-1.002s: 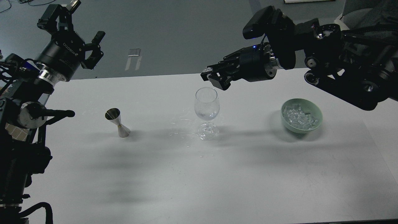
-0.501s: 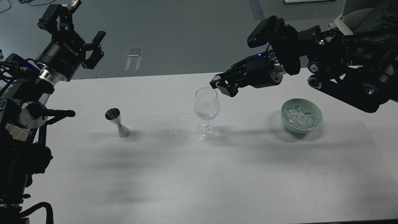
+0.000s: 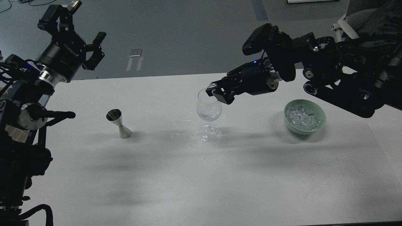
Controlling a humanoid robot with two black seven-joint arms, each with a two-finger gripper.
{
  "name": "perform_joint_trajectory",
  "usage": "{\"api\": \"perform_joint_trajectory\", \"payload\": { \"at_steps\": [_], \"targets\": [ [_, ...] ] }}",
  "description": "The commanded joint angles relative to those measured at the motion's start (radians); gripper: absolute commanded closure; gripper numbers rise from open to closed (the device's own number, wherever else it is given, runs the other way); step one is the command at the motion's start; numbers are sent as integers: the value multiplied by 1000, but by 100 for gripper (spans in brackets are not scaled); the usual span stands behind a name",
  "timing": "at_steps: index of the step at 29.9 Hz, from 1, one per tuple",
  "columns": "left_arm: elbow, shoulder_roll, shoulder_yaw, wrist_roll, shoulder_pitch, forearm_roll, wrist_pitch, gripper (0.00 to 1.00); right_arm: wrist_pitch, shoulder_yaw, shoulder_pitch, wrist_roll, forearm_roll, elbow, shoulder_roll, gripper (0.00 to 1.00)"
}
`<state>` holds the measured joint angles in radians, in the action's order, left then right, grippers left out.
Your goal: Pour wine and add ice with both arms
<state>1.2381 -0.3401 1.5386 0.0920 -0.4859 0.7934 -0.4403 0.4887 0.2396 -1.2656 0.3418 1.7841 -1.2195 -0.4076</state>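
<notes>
A clear stemmed glass (image 3: 209, 108) stands mid-table with a little clear wine (image 3: 208, 117) at the bottom of its bowl. My right gripper (image 3: 214, 90) sits at the glass's right rim, fingers pinched on a small clear ice cube (image 3: 212, 85). A heap of ice (image 3: 304, 118) fills the pale green bowl (image 3: 290, 126) to the right. A steel jigger (image 3: 118, 123) stands upright left of the glass. My left gripper (image 3: 78, 34) is raised at the far left, above the table's back edge, open and empty.
My right arm (image 3: 339, 78) spans above the bowl from the right edge. Small clear splashes or fragments (image 3: 185, 125) lie on the table around the glass foot. The white table's far edge (image 3: 141, 77) runs behind the glass.
My right gripper with the ice cube has dropped lower and come to the glass's rim. The left arm, jigger, glass and bowl have not moved.
</notes>
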Motion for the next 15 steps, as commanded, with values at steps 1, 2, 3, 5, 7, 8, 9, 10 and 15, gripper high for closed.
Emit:
{"api": "perform_joint_trajectory", "payload": {
  "at_steps": [1,2,3,5,7,8,9,10,15],
  "targets": [
    [0,-2,0,0,0,0,0,2,0,0,0,-3,0,3,7,63],
    [0,-2,0,0,0,0,0,2,0,1,0,-4,0,5,9,62],
    [0,-3,0,0,1,0,0,2,0,1,0,-6,0,5,9,57],
    [0,-5,0,0,1,0,0,2,0,1,0,-9,0,5,9,49],
    [0,-5,0,-2,1,0,0,2,0,1,0,-9,-11,6,9,44],
    [0,-7,0,-2,1,0,0,2,0,1,0,-10,-17,5,10,43],
    [0,-7,0,0,0,0,0,2,0,1,0,-10,-25,5,10,41],
    [0,-7,0,0,0,0,0,2,0,1,0,-10,-28,5,10,40],
    [0,-8,0,-2,-2,0,-1,2,0,16,-21,-12,-48,3,4,38]
  ]
}}
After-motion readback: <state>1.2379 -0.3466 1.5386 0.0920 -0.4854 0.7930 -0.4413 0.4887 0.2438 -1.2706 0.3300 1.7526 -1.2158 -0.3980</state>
